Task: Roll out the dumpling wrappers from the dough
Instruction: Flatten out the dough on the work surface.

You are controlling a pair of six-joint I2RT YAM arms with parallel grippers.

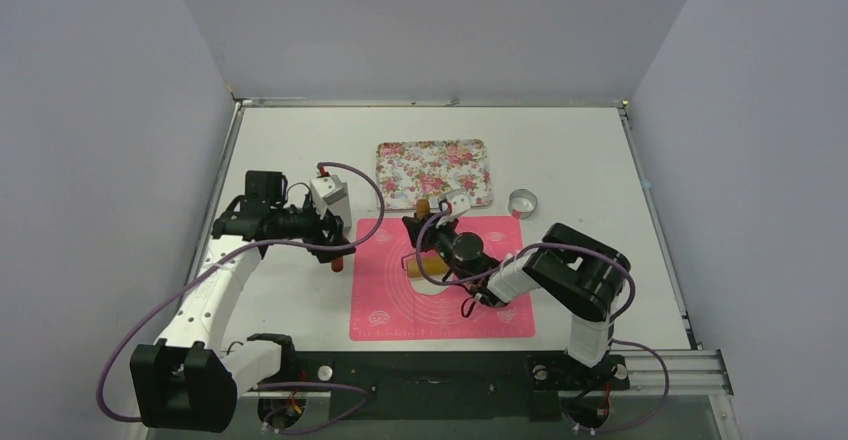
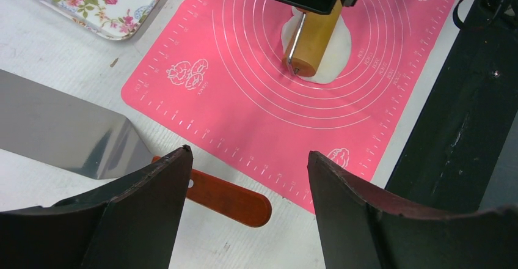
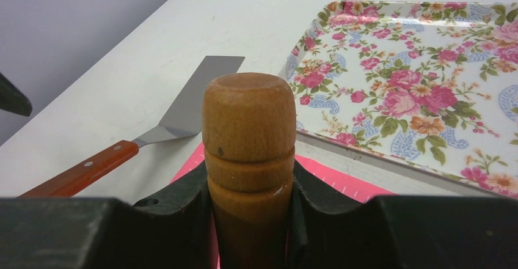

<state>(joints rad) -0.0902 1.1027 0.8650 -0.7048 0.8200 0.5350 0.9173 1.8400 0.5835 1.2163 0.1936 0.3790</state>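
Right end effector (image 3: 249, 186) pinches the turned wooden handle of the pin (image 3: 249, 116). Its cylindrical roller rests on the dough (image 2: 338, 44), a flat, smooth white patch just below it on the pink ruled mat (image 2: 244, 98). Left end effector (image 2: 248, 159) is spread wide, and beneath it a steel-bladed spatula (image 2: 73, 131) lies on the surface (image 2: 55, 61).

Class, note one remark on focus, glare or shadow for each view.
Top external: even soft light, pink mat sharp. Left wrist: spatula blade mirrors pale glare; near fingers dark, soft-edged. Right wrist: rolling pin handle fills the foreground; floral tray crisp.
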